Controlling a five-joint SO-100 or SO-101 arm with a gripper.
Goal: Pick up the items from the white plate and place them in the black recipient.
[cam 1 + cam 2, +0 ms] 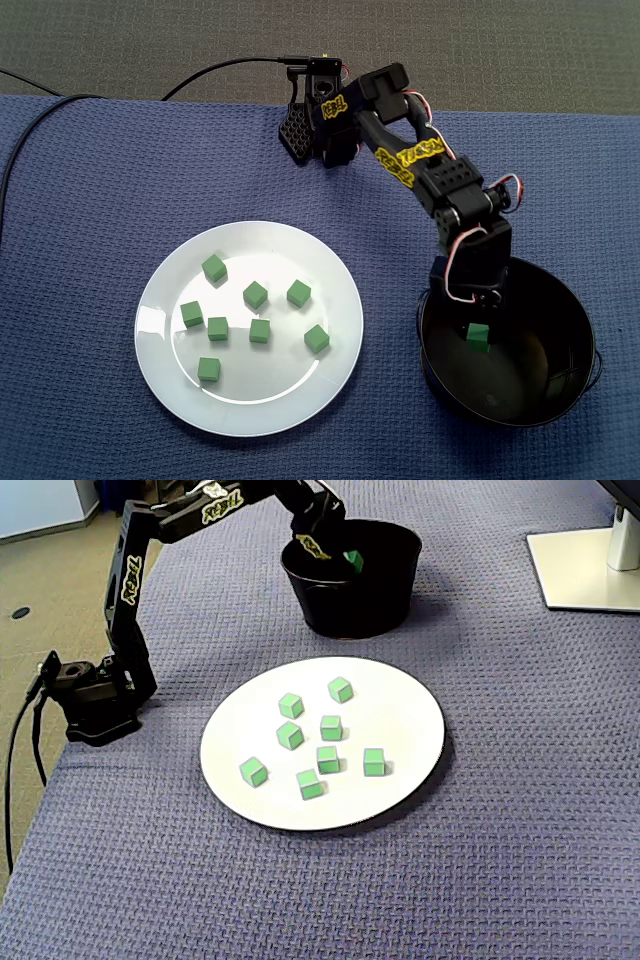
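Several green cubes (255,294) lie spread over the white plate (250,405) on the blue cloth; both fixed views show them (331,727) on the plate (405,710). The black bowl (565,300) stands right of the plate in one fixed view and behind it (385,600) in the other. My gripper (477,330) reaches down into the bowl over its near rim, and another green cube (478,338) sits at its fingertips, above the bowl floor. The gripper (345,555) looks shut on that cube (352,559).
The arm's base (95,695) is clamped at the cloth's edge, with a black cable (220,68) running off it. A white monitor stand (590,565) sits at the far right corner. The cloth ends near the base, with floor beyond.
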